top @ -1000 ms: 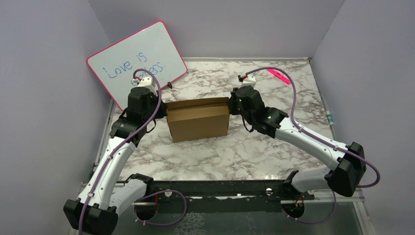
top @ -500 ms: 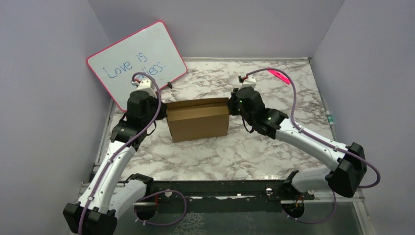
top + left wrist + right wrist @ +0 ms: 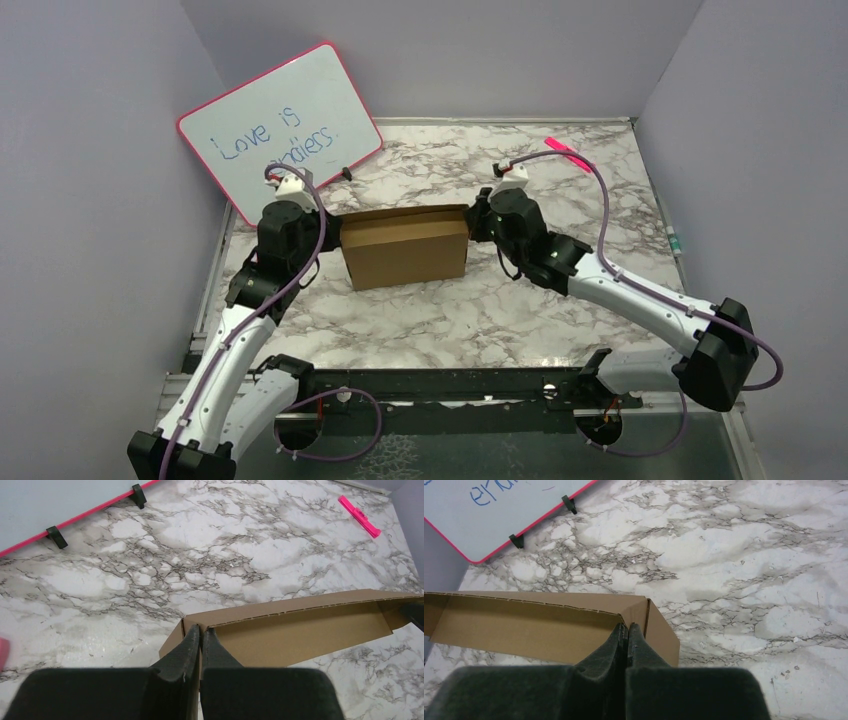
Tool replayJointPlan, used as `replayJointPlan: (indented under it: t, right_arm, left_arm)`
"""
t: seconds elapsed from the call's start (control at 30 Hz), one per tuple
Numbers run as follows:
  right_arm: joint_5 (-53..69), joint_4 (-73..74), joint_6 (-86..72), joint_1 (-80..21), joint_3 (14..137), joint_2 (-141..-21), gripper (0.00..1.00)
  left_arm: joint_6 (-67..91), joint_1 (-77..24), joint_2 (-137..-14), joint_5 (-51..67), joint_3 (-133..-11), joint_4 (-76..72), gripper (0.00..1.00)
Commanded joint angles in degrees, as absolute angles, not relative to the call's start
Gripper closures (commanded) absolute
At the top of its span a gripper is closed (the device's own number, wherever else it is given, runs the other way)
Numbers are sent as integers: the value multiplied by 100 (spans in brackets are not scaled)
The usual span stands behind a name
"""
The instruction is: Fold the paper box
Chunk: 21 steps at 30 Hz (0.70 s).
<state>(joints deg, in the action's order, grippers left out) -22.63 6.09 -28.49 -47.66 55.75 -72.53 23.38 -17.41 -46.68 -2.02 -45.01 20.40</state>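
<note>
The plain brown cardboard box (image 3: pixel 405 255) stands on the marble counter (image 3: pixel 450 310). The left fingers (image 3: pixel 190 646) and right fingers (image 3: pixel 618 641) each pinch one end wall tightly.

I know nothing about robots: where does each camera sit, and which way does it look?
Top view: above and behind the arms, looking down at the table and paper box; both arms show.
Left wrist: on the left arm, looking past the left claw, shut on the box's end.
Right wrist: on the right arm, looking past the right claw, shut on the other end.
Shared: both wrist views show the box's inside and the whiteboard.
</note>
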Motion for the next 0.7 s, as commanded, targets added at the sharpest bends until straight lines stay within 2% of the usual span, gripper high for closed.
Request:
replayJointPlan:
  t: [0.0, 0.53, 0.67]
  right_arm:
    - [-1679, 782, -2926, -4945, 4980, -7283, 99]
    - [-1370, -1059, -2462, -4956, 3502, -6919, 93]
    - [-1429, -1054, -2488, -4957, 3485, -6732, 85]
  left_arm:
    - [2619, -1957, -4585, 333, -3910, 2572, 100]
    - [3269, -2099, -3834, 219, -2830, 2062, 100]
    - [3338, -2101, -3593, 197, -2808, 2053, 88]
